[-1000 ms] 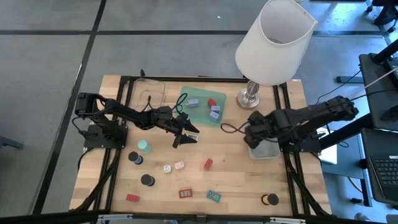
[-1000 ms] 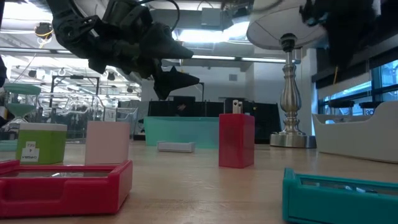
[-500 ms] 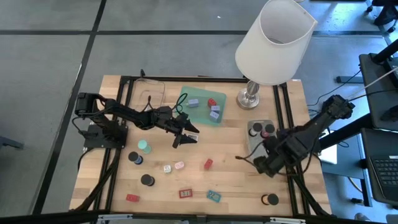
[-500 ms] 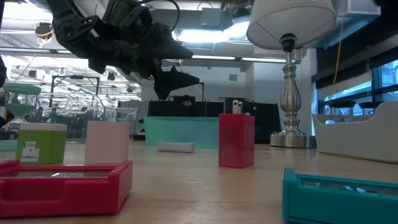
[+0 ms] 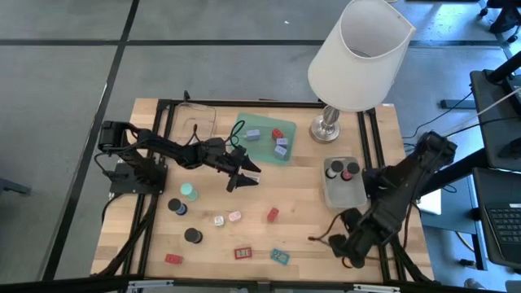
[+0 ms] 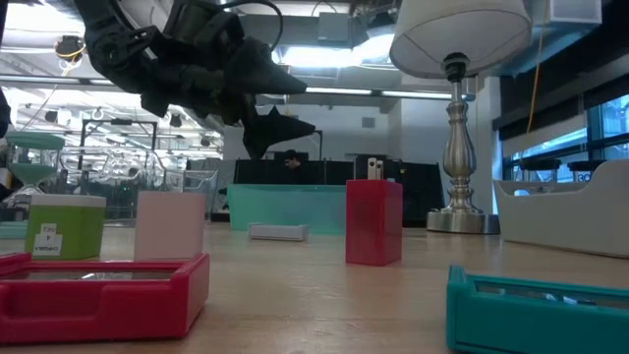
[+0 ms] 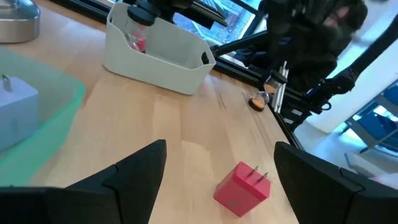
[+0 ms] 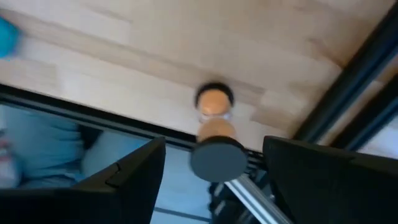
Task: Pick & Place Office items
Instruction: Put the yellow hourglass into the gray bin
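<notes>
Two dark fingers of the right gripper (image 8: 211,171) stand apart with nothing between them. The gripper hangs over the table's front right corner, and just past its tips sits a sand timer with black round ends and orange sand. The timer looks small, hard and light. Its smooth round side could slip, so a pinch straight across the middle seems the best hold — low down, near the wood.

The left gripper (image 7: 221,162) waits over the middle of the table, fingers wide and empty. Below it lies a red block (image 7: 241,188) with two little metal prongs. It looks like stiff plastic with flat sides, easy to squeeze.

Farther off are the grey tray (image 5: 345,194) holding sand timers, the see-through green tray (image 5: 259,145) with small blocks, and more pieces scattered on the pale wooden table (image 5: 301,224) — red, teal, pink.
</notes>
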`<state>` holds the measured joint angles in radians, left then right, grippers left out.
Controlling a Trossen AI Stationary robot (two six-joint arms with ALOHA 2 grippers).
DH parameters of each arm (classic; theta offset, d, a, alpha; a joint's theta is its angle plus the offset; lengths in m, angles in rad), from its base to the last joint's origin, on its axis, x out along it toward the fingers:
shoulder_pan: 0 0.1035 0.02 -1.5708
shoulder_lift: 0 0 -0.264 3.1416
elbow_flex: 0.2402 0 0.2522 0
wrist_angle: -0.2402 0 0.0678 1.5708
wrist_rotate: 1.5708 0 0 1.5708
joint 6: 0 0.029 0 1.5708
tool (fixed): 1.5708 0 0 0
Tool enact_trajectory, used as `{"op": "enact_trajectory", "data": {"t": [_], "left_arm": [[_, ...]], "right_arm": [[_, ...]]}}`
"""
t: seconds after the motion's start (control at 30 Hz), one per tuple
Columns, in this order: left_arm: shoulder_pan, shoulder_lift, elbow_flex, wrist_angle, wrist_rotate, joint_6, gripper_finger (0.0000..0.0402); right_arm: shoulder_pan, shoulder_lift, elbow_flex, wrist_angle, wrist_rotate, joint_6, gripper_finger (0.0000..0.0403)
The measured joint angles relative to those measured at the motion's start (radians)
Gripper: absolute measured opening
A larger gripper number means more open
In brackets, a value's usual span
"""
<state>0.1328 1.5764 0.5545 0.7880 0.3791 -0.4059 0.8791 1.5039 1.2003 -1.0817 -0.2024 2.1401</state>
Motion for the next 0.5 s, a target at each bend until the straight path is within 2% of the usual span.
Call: {"op": "enact_trajectory", "data": {"t": [0.1, 0.23, 0.5], "left_arm": [[-0.009, 0.000, 0.000, 0.001, -0.002, -0.003, 0.0294], [-0.017, 0.000, 0.000, 0.005, -0.002, -0.033, 0.0294], [-0.044, 0.000, 0.000, 0.031, -0.014, -0.079, 0.0294]], "right_arm": [[0.027, 0.050, 0.000, 0.044, -0.030, 0.011, 0.0272], [0.057, 0.099, 0.000, 0.105, 0.032, 0.025, 0.0272], [0.078, 0.138, 0.001, 0.105, 0.072, 0.026, 0.0272]]}}
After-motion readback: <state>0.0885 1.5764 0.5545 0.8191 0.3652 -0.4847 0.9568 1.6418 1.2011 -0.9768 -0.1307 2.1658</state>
